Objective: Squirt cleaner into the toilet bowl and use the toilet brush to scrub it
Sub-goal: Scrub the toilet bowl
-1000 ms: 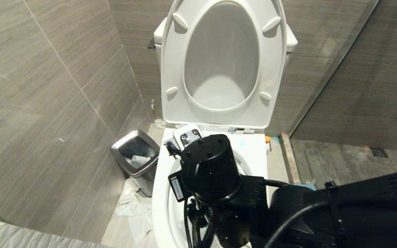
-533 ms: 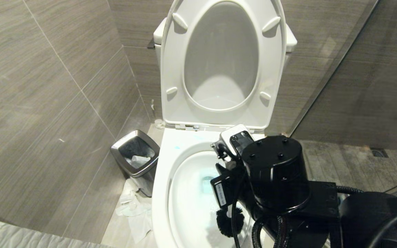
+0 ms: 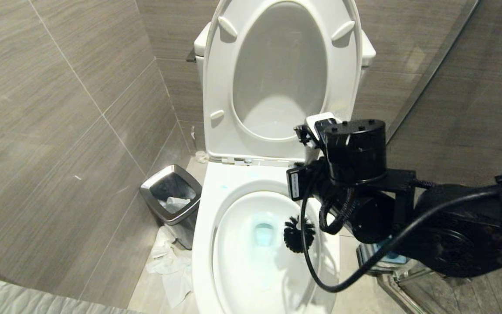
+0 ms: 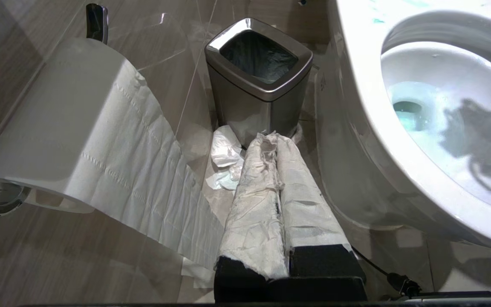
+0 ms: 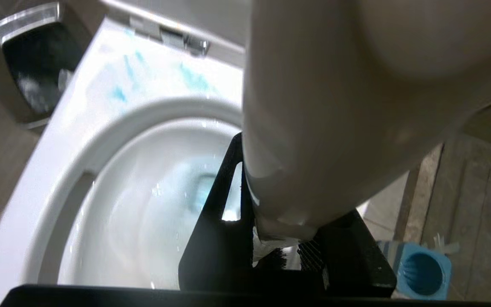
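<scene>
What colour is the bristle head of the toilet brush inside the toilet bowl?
Black. The bristle head shows best in the head view, against the white toilet bowl.

black-bristled toilet brush inside white toilet bowl, cleaner tinting water.

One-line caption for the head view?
Right gripper holds toilet brush inside blue-tinted toilet bowl, seat up.

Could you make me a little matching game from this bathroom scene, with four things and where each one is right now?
Things:
1. round black bristle brush head
2. square steel-rimmed bin
3. white oval toilet seat
4. square blue brush holder

Places:
A. raised upright against the tank
B. on the floor, right of the toilet
C. inside the white ceramic toilet bowl
D. on the floor, left of the toilet

Pairs: 1-C, 2-D, 3-A, 4-B
</scene>
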